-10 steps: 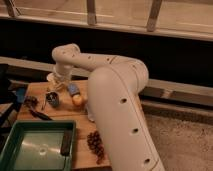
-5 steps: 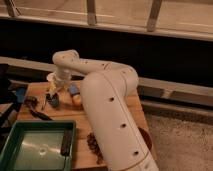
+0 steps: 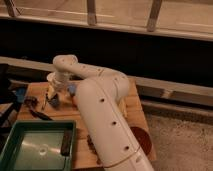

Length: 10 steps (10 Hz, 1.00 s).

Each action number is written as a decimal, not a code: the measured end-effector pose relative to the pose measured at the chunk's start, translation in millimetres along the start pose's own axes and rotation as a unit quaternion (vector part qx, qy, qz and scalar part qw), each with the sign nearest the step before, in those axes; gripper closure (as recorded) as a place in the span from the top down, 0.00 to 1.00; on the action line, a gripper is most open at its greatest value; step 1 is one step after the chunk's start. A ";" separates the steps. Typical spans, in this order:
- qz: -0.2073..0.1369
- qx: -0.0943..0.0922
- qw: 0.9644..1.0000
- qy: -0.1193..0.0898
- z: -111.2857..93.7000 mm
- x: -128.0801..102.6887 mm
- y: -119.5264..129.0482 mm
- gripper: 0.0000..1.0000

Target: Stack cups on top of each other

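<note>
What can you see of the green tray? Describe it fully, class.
The green tray is a shallow rectangular bin, plastic-looking, sitting flat at the wooden table's near-left corner. A dark oblong object lies inside by its right wall; the floor looks glossy. The gripper hangs beyond it, not touching.

Landmark = tray (image 3: 37, 145), front-left on the counter (image 3: 134, 107). Pincer (image 3: 53, 96) hangs behind the tray, over the counter's back-left part. Utensil (image 3: 40, 114) lies just behind the tray's back rim, left of the pincer. Arm (image 3: 107, 117) runs right of the tray. Bowl (image 3: 141, 140) sits far right of it, beyond the arm.
</note>
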 end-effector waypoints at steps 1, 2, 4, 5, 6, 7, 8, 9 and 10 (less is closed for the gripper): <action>-0.002 -0.004 1.000 0.003 4.4 -0.5 1.7 0.44; -0.004 -0.005 1.000 0.005 5.4 1.6 1.7 0.32; -0.013 -0.001 1.000 0.000 -4.8 1.0 7.3 0.14; -0.024 0.004 1.000 -0.007 -16.3 -2.3 16.5 0.04; -0.030 0.010 0.999 -0.016 -30.3 -5.4 21.8 0.00; -0.032 0.016 0.999 -0.023 -41.9 -7.1 23.4 0.00; -0.034 0.022 0.999 -0.036 -55.4 -11.3 22.8 0.00; -0.032 0.028 0.998 -0.049 -67.6 -16.1 18.4 0.00; -0.029 0.032 0.997 -0.060 -77.3 -20.9 13.3 0.00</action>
